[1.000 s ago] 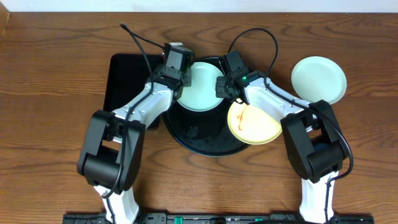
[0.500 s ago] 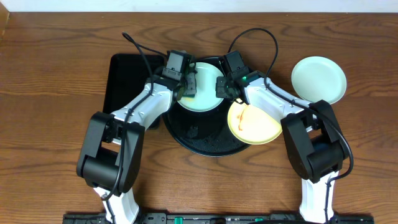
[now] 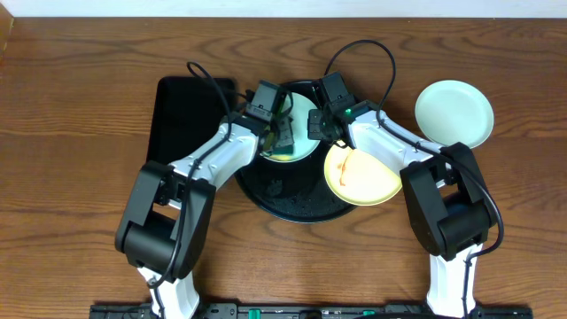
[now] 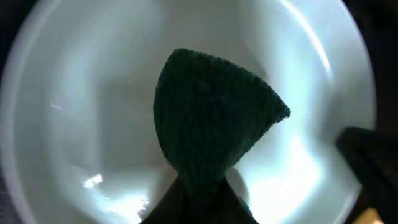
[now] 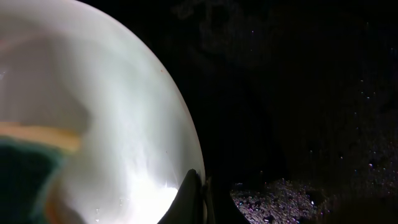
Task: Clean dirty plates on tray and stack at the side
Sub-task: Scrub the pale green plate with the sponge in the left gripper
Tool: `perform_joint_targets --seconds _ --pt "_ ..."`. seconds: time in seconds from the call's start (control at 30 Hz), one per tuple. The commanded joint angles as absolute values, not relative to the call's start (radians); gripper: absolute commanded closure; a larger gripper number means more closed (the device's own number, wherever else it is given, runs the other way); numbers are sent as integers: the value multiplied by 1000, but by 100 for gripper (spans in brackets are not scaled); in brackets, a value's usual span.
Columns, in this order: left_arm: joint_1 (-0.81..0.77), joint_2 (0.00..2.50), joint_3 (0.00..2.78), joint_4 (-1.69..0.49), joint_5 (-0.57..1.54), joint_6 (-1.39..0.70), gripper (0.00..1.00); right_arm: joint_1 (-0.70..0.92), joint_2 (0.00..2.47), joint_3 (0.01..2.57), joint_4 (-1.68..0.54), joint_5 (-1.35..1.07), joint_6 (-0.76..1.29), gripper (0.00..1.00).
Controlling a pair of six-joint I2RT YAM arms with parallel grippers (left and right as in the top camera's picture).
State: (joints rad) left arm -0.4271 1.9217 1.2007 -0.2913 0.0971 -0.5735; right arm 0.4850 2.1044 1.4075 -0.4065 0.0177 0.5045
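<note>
Overhead: the scrubbing step is in hand on the mint plate (image 3: 301,140), which sits at 12 o'clock inside the round black tray (image 3: 283,197).
The left gripper (image 3: 282,135) is clamped on a dark green, coarse-fibred sponge (image 4: 211,118) over the plate's glossy, shallow face. The right gripper (image 3: 316,124) pinches the thin rim at 3 o'clock to steady it. The tray floor looks matte and speckled. A yellow plate (image 3: 361,173) with an orange smear overlaps the tray's rim at 4 o'clock. A second mint plate (image 3: 454,112) lies on the wooden table (image 3: 80,177) at 2 o'clock. The next move likely calls for wiping round, then carrying the slick plate across to stack.
</note>
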Motion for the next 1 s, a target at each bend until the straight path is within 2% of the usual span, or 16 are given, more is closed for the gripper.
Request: perform_joint_targets --seconds 0.0,0.2,0.6,0.97 --pt "-440 1933 1190 -279 151 -656 92 492 2127 1408 -422 28 482 99" --pt "-440 1934 1190 -238 130 -540 92 493 2127 1408 -423 28 481 99" --pt "-440 1942 1148 -274 -108 -250 92 492 2127 1408 -422 29 481 99" --pt "-406 1941 1053 -68 -386 -112 92 492 2127 1408 -427 29 473 99"
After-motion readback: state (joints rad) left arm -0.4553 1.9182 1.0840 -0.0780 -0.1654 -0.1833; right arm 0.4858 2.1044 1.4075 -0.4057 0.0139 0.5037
